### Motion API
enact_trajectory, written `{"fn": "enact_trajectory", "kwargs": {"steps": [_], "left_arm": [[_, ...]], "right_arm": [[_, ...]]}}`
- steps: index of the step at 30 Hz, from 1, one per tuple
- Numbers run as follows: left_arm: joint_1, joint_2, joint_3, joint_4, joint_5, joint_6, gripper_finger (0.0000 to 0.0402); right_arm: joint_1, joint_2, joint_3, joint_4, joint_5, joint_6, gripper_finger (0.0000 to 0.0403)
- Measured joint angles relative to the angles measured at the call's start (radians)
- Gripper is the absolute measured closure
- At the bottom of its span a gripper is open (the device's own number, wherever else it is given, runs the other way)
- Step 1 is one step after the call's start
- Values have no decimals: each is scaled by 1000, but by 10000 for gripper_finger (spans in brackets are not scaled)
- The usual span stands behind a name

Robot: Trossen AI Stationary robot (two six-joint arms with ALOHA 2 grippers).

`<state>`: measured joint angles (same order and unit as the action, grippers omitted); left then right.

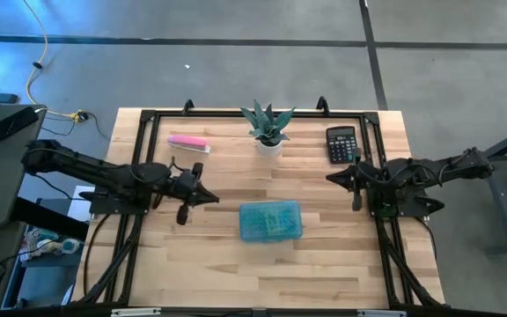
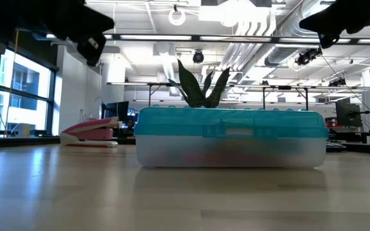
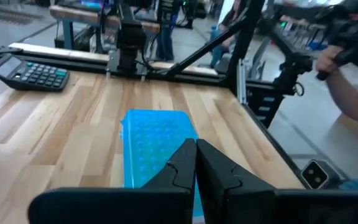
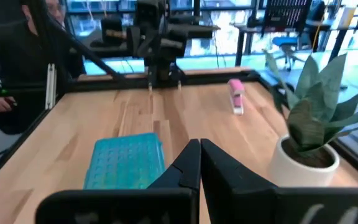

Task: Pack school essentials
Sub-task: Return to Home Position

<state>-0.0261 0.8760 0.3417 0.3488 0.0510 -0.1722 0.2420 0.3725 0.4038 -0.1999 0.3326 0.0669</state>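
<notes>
A translucent blue pencil case (image 1: 271, 220) lies flat and closed on the middle of the table, also seen in the low view (image 2: 230, 136), left wrist view (image 3: 156, 143) and right wrist view (image 4: 126, 160). Pencils, scissors, pen, eraser and sticky pad are out of view. My left gripper (image 1: 186, 214) hangs shut above the table, left of the case (image 3: 196, 155). My right gripper (image 1: 356, 204) hangs shut above the table, right of the case (image 4: 200, 155). Neither touches anything.
A potted plant in a white pot (image 1: 268, 132) stands at the far middle. A black calculator (image 1: 341, 143) lies at the far right, a pink stapler (image 1: 188, 142) at the far left. A person's arm (image 3: 353, 93) shows beyond the table's near edge.
</notes>
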Motion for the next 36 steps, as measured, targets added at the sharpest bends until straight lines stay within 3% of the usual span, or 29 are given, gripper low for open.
{"fn": "enact_trajectory", "kwargs": {"steps": [8,20,36], "left_arm": [[-1,-160,-183,126,2,-36,401],[-1,-375,-325,138,32,-57,401],[-1,-664,-330,-101,35,-42,401]], "right_arm": [[0,-101,-67,0,0,-9,402],[0,-182,-270,101,75,9,402],[-5,-297,-338,86,188,-49,402]]}}
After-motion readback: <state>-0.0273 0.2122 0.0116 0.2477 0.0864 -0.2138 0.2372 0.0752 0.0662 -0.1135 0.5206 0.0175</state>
